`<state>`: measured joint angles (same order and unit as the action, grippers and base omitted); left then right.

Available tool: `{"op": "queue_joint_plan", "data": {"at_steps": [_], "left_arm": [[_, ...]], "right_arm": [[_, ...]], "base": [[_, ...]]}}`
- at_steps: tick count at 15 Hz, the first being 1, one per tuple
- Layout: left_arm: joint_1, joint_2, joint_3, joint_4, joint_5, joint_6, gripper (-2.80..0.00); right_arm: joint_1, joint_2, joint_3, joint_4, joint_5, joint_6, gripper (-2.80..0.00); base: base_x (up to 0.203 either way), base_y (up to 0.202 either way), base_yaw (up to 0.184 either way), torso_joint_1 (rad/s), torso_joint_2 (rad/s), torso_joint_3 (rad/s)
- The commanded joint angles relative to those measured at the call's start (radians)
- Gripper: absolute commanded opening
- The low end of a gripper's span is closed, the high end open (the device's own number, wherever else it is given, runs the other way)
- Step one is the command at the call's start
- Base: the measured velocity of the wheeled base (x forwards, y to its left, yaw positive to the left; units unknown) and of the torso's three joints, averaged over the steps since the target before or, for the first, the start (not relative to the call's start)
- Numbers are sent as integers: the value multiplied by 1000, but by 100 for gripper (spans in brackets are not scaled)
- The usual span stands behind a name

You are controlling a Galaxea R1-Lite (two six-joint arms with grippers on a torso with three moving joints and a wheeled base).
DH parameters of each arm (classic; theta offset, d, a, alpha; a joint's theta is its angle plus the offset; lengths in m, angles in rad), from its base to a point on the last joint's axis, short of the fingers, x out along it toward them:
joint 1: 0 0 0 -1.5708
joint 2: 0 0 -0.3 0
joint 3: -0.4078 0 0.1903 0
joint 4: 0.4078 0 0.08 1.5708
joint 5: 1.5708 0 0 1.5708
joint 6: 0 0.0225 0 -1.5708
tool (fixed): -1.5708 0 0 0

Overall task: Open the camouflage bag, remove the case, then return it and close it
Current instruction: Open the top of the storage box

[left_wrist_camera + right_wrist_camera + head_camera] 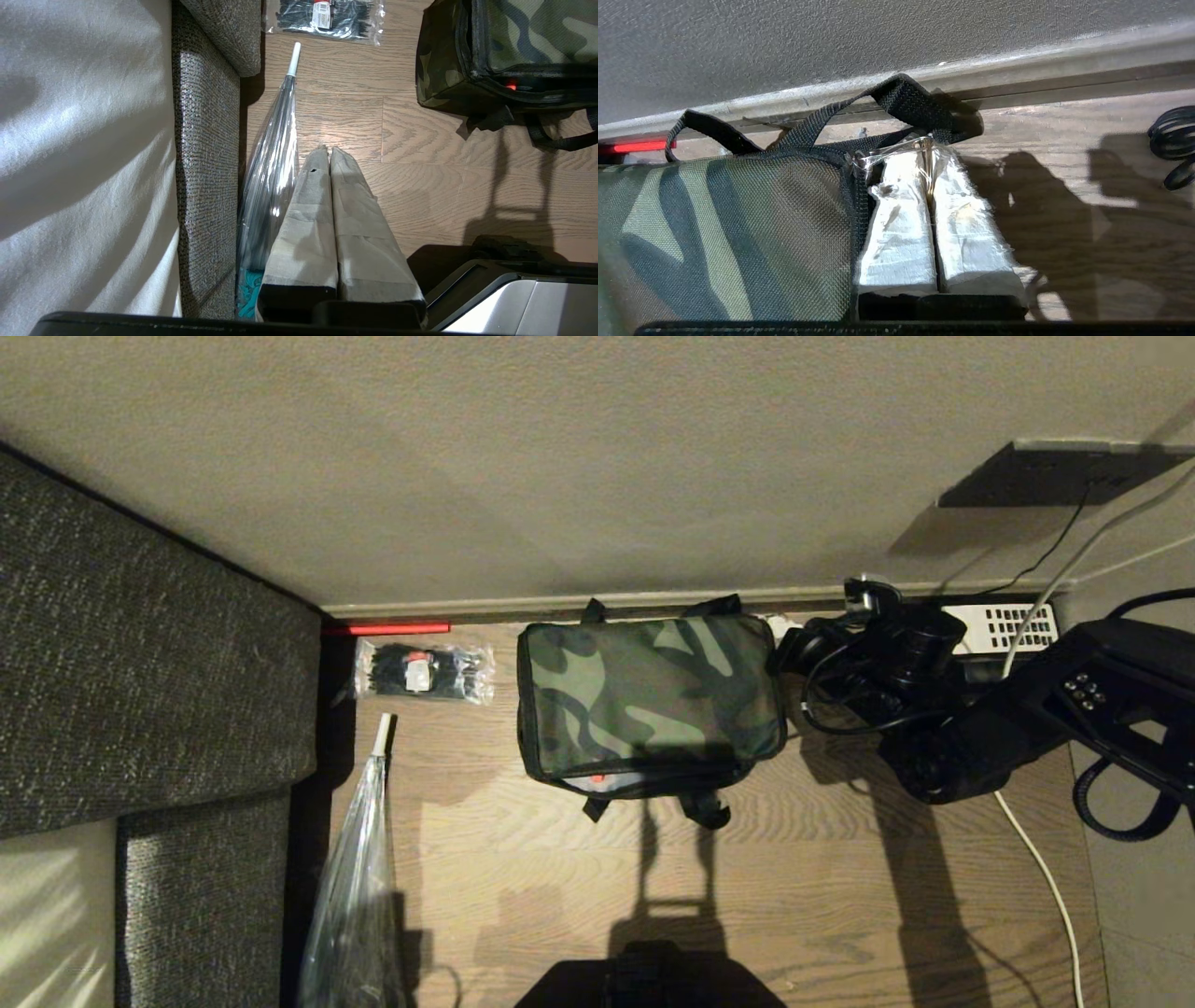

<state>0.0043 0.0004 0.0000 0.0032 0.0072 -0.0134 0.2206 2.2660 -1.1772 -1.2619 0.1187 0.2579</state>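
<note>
Camouflage bag (651, 695) sits mid-frame by the wall, lid mostly down, front edge gaping. Right gripper (930, 149) looks pinched together at its corner, maybe on a clear tab. Case isn't visible, so I can't tell the stage.

Camouflage bag (651, 695) on brown wood-grain floor (794, 887)

Bag lid green, brown and black; straps (803, 128) black; red spot at its lower edge. Grey woven sofa (140, 644) at left, red strip (387, 628) above clear packet (425, 672) of black ties.
</note>
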Motion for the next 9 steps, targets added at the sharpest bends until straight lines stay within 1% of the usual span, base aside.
{"op": "queue_joint_plan", "data": {"at_steps": [1,7,9], "left_arm": [[0,-2,3,0,0,0,-280],[0,-2,3,0,0,0,-280],[0,-2,3,0,0,0,-280]], "right_arm": [[0,-5,16,-6,0,-2,0],[-14,-74,210,-28,10,-6,0],[-23,-137,338,-9,44,2,0]], "base": [[0,0,0,0,0,0],[0,0,0,0,0,0],[0,0,0,0,0,0]]}}
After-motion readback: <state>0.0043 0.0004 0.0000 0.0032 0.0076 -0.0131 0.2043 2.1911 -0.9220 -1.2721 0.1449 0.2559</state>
